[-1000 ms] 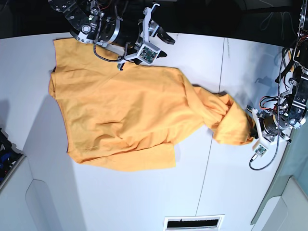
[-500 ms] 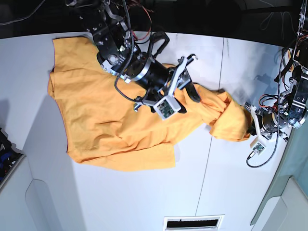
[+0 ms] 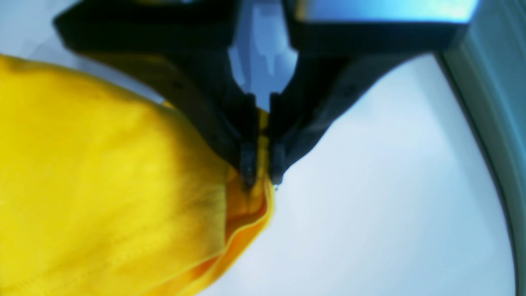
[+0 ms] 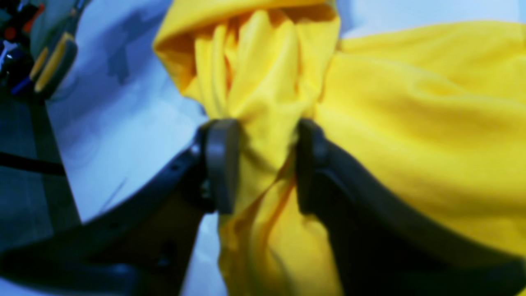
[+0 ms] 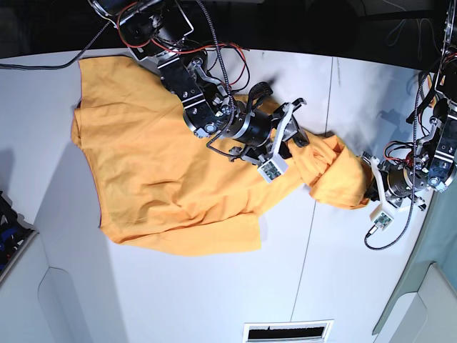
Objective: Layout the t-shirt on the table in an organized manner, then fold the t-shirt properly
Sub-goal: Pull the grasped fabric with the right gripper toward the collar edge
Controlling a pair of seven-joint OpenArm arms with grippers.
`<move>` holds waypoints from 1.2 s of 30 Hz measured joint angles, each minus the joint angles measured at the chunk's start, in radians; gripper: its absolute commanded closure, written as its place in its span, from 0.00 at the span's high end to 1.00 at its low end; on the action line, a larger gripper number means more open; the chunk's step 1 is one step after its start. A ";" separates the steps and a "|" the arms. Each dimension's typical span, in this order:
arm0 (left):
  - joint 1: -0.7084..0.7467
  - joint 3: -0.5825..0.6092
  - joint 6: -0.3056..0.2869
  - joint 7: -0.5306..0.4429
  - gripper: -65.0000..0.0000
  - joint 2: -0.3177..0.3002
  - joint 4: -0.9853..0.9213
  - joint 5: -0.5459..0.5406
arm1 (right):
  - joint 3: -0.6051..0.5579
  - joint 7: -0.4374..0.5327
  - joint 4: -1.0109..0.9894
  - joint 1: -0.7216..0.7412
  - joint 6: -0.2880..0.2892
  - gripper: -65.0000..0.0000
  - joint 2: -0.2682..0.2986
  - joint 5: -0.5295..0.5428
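In the left wrist view you are looking at the left claw (image 3: pixel 263 174) pinching a thin hem edge of the t-shirt (image 3: pixel 102 197) between its nearly closed black fingers (image 3: pixel 248 164), with the yellow cloth bunching off to the left and the white tabletop (image 3: pixel 390 197) lying bare to the right. In the right wrist view you are seeing the right claw (image 4: pixel 263 164) standing part-open around a gathered, pleated bunch of the t-shirt (image 4: pixel 411 135); the cloth is filling the gap and touching both pads (image 4: pixel 222 164), though you cannot tell whether it is truly gripped. In the base view the t-shirt (image 5: pixel 164 171) is lying mostly spread over the left and middle of the tabletop (image 5: pixel 214 300), its right end twisting into a crumpled lump that is reaching toward the left claw (image 5: pixel 373 187) at the right edge, while the right claw (image 5: pixel 294 139) is sitting on the twisted part near the middle
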 measured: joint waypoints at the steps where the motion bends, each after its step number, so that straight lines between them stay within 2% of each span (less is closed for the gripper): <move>1: 0.000 0.000 0.000 0.000 0.00 0.000 0.000 0.000 | 0.000 0.000 0.000 0.000 0.000 0.04 0.000 -0.002; 2: 0.000 0.000 0.000 0.000 0.00 0.000 0.000 0.000 | 0.000 0.000 0.000 0.000 0.000 0.00 0.000 0.000; 7: 0.000 0.000 0.000 0.000 0.16 0.000 0.000 0.000 | 0.012 -0.002 0.018 0.000 0.009 0.00 0.000 -0.021; 12: 0.000 0.000 0.004 0.000 0.16 0.000 0.000 0.001 | 0.031 -0.014 0.082 0.000 0.065 0.00 0.000 -0.037; 15: -0.001 0.000 0.049 0.000 0.16 -0.003 0.000 0.011 | 0.031 -0.024 0.142 -0.002 0.077 0.00 0.000 -0.039; 21: -0.043 0.000 0.047 -0.002 0.16 -0.009 0.000 0.031 | 0.031 -0.168 0.325 -0.007 0.088 0.00 0.010 -0.027; 24: -0.070 0.000 0.041 -0.021 0.21 -0.008 0.000 0.026 | 0.028 -0.185 0.427 -0.033 0.112 0.00 0.062 0.034; 29: -0.082 0.000 0.034 -0.008 0.41 -0.009 0.000 0.035 | 0.029 -0.194 0.563 -0.122 0.111 0.00 0.192 0.071; 33: -0.080 0.000 0.033 0.014 0.41 -0.009 0.000 0.020 | 0.008 -0.196 0.601 -0.213 0.114 0.00 0.294 0.116; 36: -0.080 0.000 0.033 0.045 0.41 -0.009 0.000 -0.004 | -0.013 -0.196 0.603 -0.272 0.110 0.00 0.341 0.123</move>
